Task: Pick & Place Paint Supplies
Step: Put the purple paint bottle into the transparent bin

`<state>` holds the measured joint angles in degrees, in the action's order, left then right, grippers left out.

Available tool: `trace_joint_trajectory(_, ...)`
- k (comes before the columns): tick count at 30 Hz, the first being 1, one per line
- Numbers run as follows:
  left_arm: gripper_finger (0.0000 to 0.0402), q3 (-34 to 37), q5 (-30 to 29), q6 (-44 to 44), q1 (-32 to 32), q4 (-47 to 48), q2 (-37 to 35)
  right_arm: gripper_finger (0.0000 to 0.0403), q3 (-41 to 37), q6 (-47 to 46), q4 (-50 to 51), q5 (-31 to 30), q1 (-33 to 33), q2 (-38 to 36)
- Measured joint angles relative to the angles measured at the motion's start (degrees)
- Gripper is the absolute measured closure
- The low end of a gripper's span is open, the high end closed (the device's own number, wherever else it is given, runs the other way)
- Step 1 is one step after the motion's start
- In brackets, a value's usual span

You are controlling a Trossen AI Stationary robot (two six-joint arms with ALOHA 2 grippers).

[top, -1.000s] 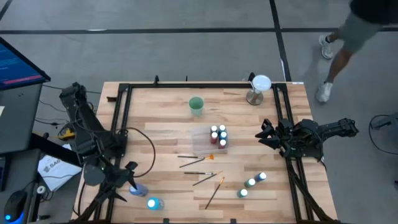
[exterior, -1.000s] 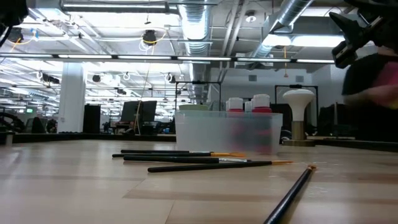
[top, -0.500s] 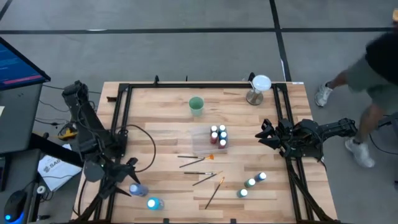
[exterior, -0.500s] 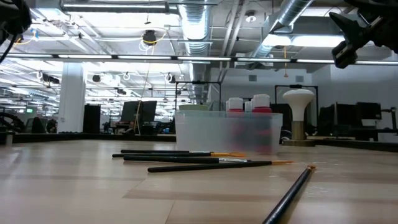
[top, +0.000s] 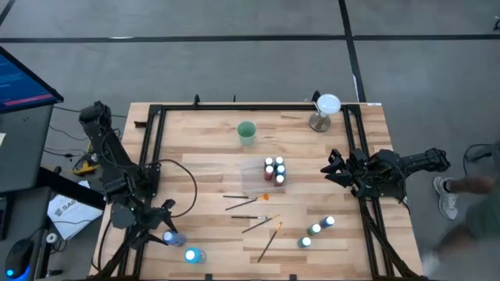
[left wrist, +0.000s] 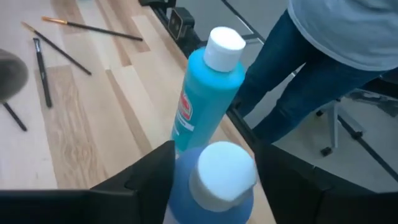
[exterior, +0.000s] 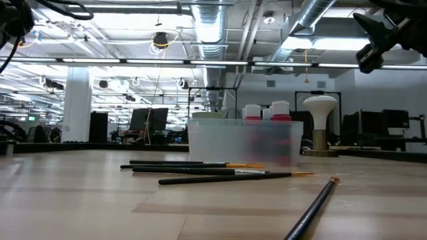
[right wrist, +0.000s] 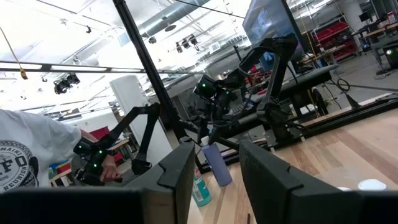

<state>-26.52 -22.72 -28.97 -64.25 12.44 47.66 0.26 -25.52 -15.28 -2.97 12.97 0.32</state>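
Two blue bottles at the table's near-left corner: one standing upright by the near edge; the other (top: 173, 238) sits between the left gripper (top: 166, 232) fingers, which close around its body; wrist view shows its white cap (left wrist: 222, 171) up close. Two green bottles (top: 316, 229) and one blue in a diagonal row near the near-right corner, free room around them. Five brushes (top: 251, 214) scattered across the middle near part of the table (top: 211, 148), well apart from both arms; the low view shows three (exterior: 200, 170) lying flat plus one (exterior: 311, 208) angled toward the camera. Behind the brushes a clear tray (top: 266, 176) at table centre holds about five white-capped bottles (top: 274, 169), red among them; exact count and colours hard to tell through the tray wall (exterior: 240, 140). Right gripper (top: 330, 167) hangs over the right edge, fingers spread and empty. Farther back: one green cup (top: 247, 133); one white-topped stand (top: 324, 109) at the far-right corner. A person (top: 469, 199) is cut off past the right edge.
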Motion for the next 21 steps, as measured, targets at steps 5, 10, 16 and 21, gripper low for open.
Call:
trace_joint_trajectory(5,0.0239,0.0,-1.34,0.12,0.0,-0.64,0.18,0.0281,0.01,0.0,-0.01,-0.01,-0.01,0.0)
trace_joint_trajectory(10,0.0285,-0.09,-2.38,0.85,0.09,-1.05,1.44,0.0281,0.02,0.0,-0.01,0.0,0.0,0.0)
trace_joint_trajectory(16,0.0287,-0.15,-5.43,0.2,1.05,-0.83,1.25,0.0281,0.0,0.0,-0.01,-0.02,0.0,0.0)
trace_joint_trajectory(21,0.0285,0.09,-9.11,-0.14,4.88,0.01,-1.24,0.0281,0.0,0.0,-0.01,0.0,0.0,0.0)
